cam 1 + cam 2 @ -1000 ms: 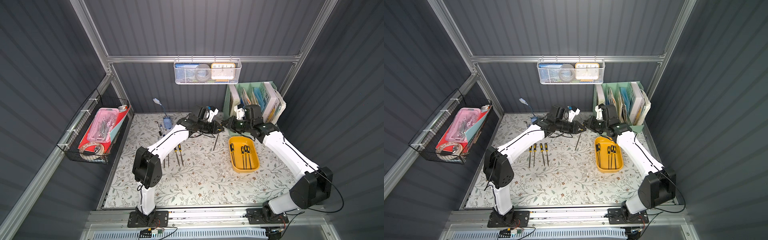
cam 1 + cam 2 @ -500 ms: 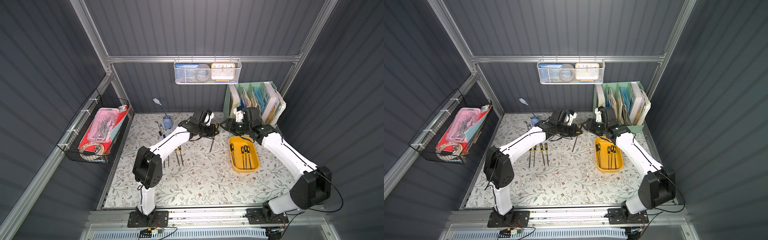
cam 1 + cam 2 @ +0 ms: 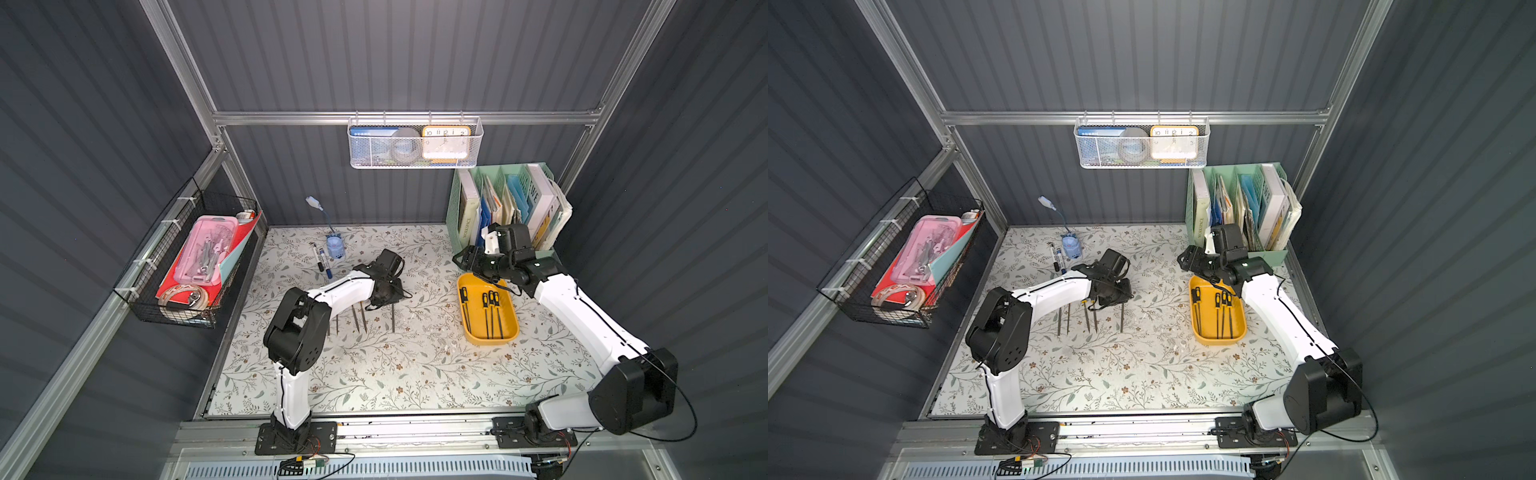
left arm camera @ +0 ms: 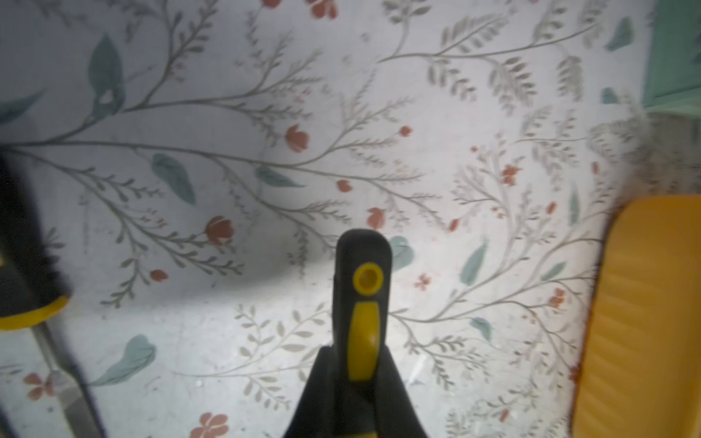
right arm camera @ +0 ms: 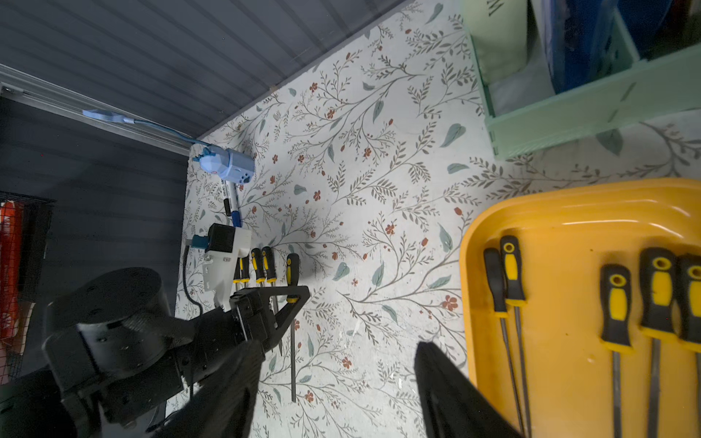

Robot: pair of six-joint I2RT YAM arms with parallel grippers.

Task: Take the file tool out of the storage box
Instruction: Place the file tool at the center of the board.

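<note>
Floral-patterned tabletop [image 3: 395,374]. The slim grey file tool with a black-and-yellow handle [image 3: 392,320] is outside the shallow mustard-yellow plastic storage box [image 3: 508,320], between the box and a row of similar files [image 3: 356,322]. Its long axis runs near to far, parallel to the box, tip nearest and handle farthest. The left gripper [image 4: 358,352] has its jaws clamped on the handle. Farther back, over the box's far end, the right gripper [image 5: 339,352] hangs with jaws apart, holding nothing.
</note>
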